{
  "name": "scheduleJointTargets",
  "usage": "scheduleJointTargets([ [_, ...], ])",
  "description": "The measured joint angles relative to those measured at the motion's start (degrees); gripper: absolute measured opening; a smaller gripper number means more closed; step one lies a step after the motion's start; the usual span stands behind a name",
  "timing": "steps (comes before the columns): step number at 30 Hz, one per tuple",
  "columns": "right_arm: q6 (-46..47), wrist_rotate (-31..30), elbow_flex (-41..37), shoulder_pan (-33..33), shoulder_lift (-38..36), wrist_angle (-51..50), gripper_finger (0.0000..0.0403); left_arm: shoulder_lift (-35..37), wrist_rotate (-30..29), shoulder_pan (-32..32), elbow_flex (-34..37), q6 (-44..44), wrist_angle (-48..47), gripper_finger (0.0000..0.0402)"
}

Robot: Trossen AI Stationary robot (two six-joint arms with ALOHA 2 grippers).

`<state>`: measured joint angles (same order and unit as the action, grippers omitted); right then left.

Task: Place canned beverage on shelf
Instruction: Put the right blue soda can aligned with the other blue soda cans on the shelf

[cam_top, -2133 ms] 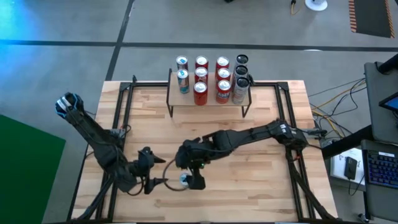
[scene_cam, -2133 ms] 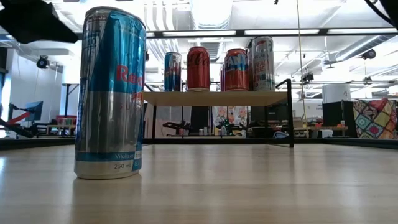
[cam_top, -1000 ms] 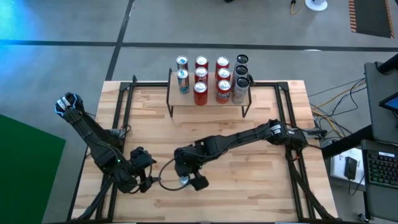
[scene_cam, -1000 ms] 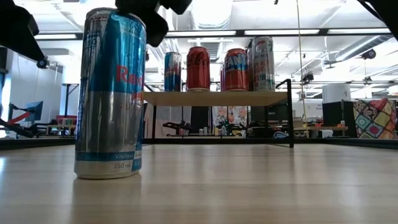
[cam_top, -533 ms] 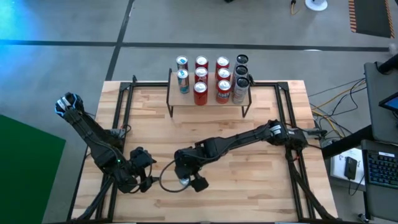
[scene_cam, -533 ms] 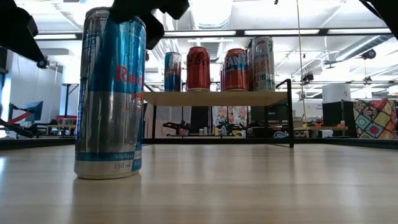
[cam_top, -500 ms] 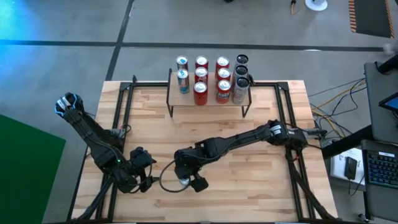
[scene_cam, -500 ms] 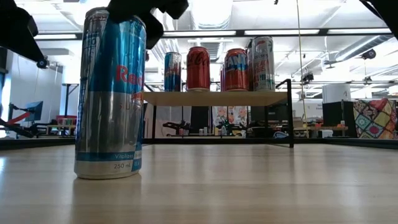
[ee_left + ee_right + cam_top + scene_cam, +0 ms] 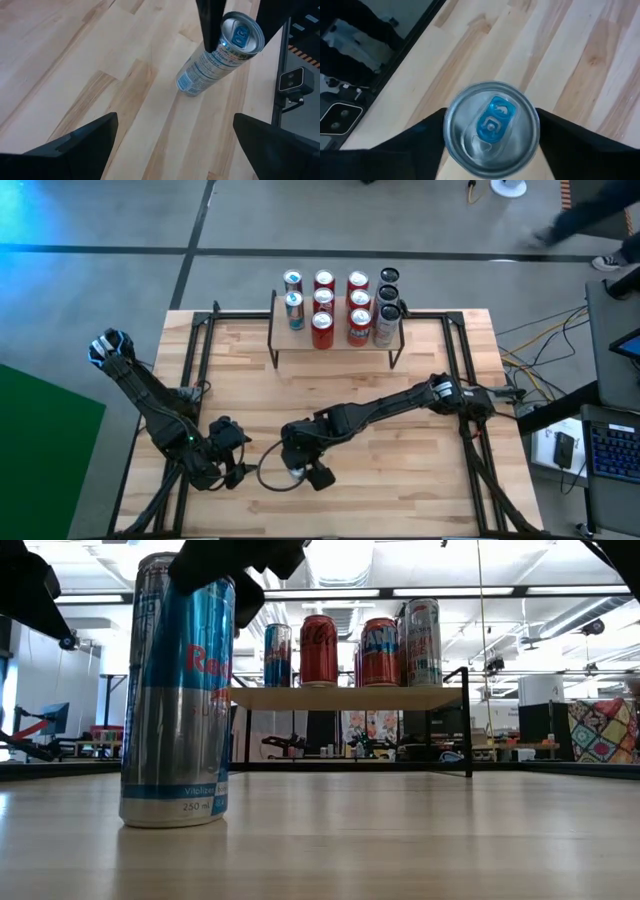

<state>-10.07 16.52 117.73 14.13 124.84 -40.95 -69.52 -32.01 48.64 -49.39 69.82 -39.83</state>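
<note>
The worktop [image 9: 400,470] is one big wooden surface of light planks. Two dark arms reach over it. The left arm comes from the left edge and its left gripper [image 9: 238,463] waits low near the front edge, its jaws wide apart and holding nothing. The right arm stretches from the right side across the middle, and the right gripper [image 9: 296,467] hangs right above one can.

At the far edge stands one shelf [image 9: 335,348], a low wooden plank on thin black legs. On it and just behind it I count eleven cans [image 9: 323,302] in four columns: two blue and silver ones at the left, then three red ones, three more red ones, and three at the right, of which two have dark tops.

The blue and silver can [image 9: 177,690] of the task is not on the shelf. It stands upright on the worktop near the front edge, well apart from the shelf. In the right wrist view its top [image 9: 491,129] sits between the two dark fingers [image 9: 400,147], one on each side. The jaws are around the can's top, but I cannot tell if they press on it already.
</note>
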Motion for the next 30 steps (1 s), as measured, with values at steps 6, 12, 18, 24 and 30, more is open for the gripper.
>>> scheduleJointTargets([
  [6, 1.6, -0.1, -0.1, 0.0, 0.0, 0.0, 0.0231, 0.0, 0.0, 0.0, 0.0, 0.0, 0.1, 0.0382],
  [12, 9.9, -2.9, 2.1, -0.4, 0.0, -1.4, 0.0231, 0.0, -0.2, 0.0, 0.0, 1.8, -0.1, 0.0382],
  [18, 18.5, -5.2, 8.5, -3.5, -0.8, -6.2, 0.0231, 0.0, -0.4, 0.0, 0.0, 2.7, -0.8, 0.0382],
  [24, 22.6, -12.7, 17.4, -7.7, -1.3, -12.9, 0.0231, 0.0, -0.5, 0.0, 0.0, 2.7, -1.0, 0.0382],
  [30, 23.0, -18.5, 17.2, -12.5, -4.6, -13.9, 0.0231, 0.0, -0.5, 0.0, 0.0, 2.8, -0.9, 0.0382],
])
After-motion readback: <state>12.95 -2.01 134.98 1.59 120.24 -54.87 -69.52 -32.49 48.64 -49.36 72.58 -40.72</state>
